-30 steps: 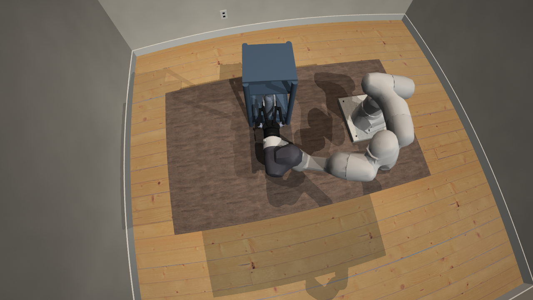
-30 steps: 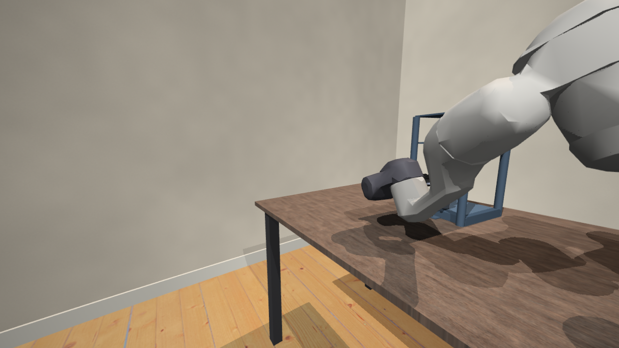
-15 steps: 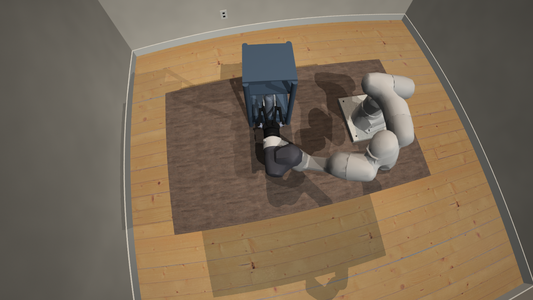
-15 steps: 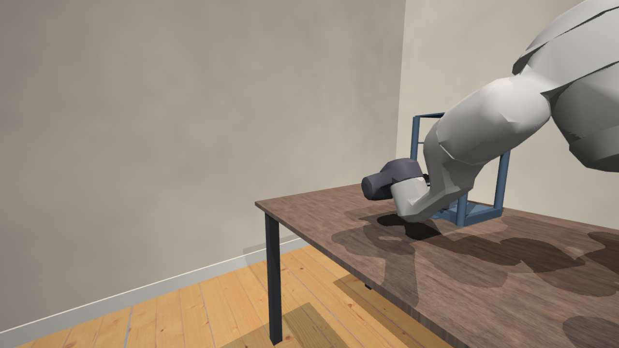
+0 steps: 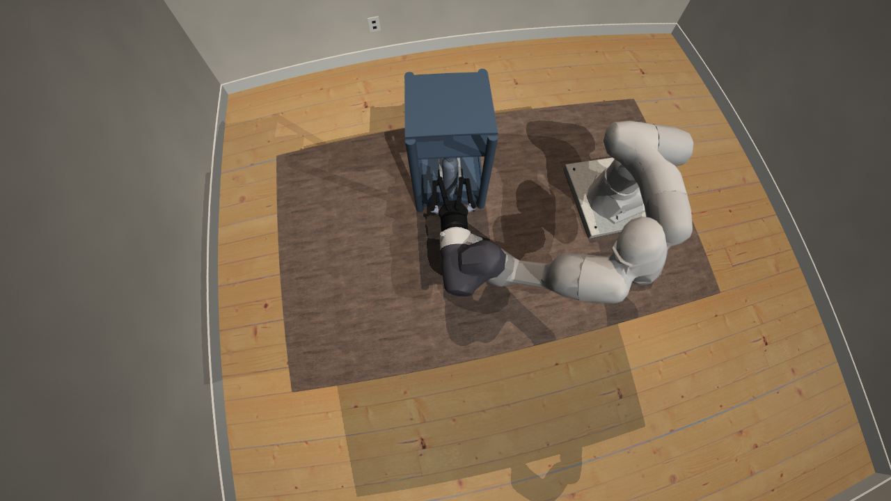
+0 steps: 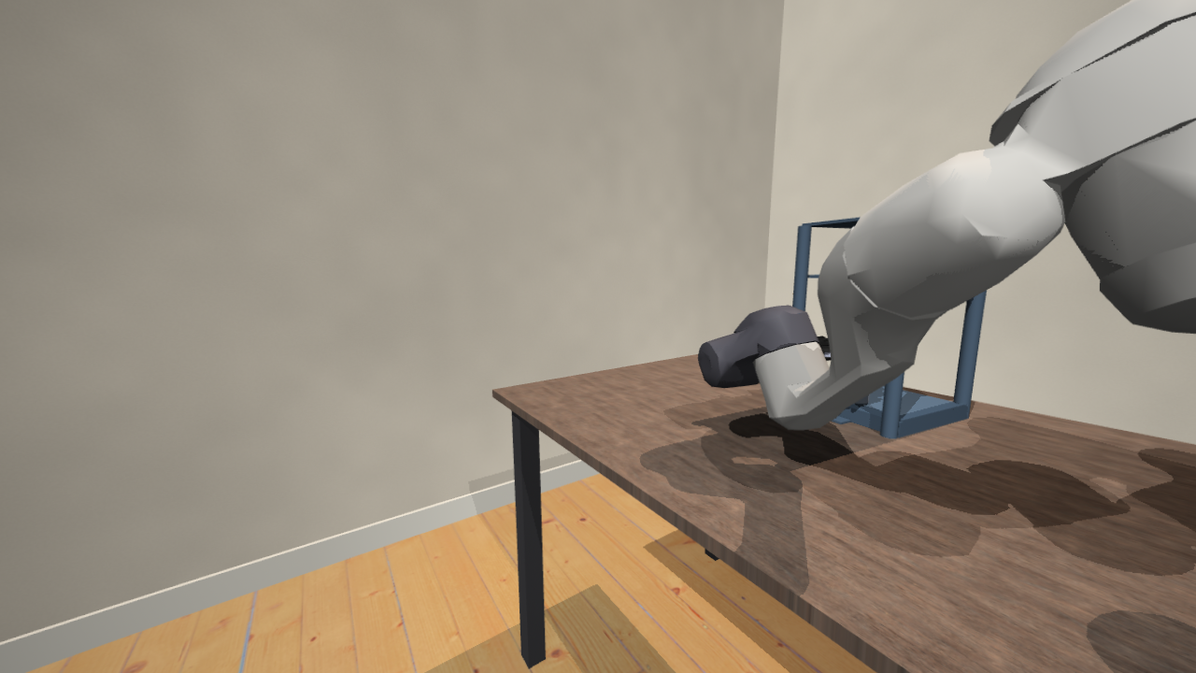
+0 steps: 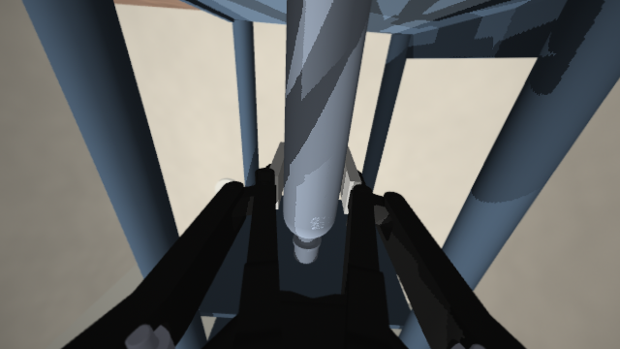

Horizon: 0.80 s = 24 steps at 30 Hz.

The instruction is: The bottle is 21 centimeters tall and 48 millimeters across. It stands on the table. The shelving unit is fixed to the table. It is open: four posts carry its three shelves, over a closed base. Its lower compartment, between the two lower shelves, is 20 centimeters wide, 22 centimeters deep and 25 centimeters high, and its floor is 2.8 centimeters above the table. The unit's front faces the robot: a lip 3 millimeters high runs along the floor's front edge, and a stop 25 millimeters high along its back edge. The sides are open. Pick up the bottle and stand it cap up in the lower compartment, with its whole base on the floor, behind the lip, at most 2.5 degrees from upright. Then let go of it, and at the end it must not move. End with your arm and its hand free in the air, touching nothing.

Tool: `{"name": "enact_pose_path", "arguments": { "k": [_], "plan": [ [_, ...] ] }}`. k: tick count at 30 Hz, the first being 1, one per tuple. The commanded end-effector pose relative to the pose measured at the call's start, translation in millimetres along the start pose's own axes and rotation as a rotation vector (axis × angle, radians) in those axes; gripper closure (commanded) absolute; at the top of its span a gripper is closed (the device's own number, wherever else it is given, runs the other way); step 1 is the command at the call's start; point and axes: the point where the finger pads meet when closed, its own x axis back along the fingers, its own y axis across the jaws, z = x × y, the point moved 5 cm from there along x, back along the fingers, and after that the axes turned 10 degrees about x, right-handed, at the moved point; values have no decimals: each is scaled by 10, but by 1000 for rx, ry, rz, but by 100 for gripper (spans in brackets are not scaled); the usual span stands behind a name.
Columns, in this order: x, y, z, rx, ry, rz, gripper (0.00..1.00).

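The grey bottle (image 5: 447, 168) (image 7: 317, 97) is inside the lower compartment of the blue shelving unit (image 5: 448, 106) (image 6: 970, 343) (image 7: 92, 97). My gripper (image 5: 450, 193) (image 7: 313, 157) reaches in from the unit's front and is shut on the bottle's upper body, just below the cap. The wrist view is turned upside down: the cap (image 7: 305, 249) points toward the bottom of the picture, and the bottle's base meets the blue floor at the top. In the exterior view my arm hides most of the gripper and the bottle.
The unit stands at the far side of the brown table (image 5: 349, 280) (image 6: 669, 435). Its posts stand close on both sides of my fingers. The robot's base plate (image 5: 582, 180) is on the table to the right of the unit.
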Motion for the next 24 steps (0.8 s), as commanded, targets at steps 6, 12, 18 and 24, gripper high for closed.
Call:
{"name": "enact_pose_path", "arguments": {
  "k": [6,12,18,24],
  "plan": [
    [1,7,-16,-7,-2,0,68],
    [1,7,-16,-7,-2,0,60],
    [1,7,-16,-7,-2,0,60],
    [2,7,-16,-7,-2,0,60]
  ]
}}
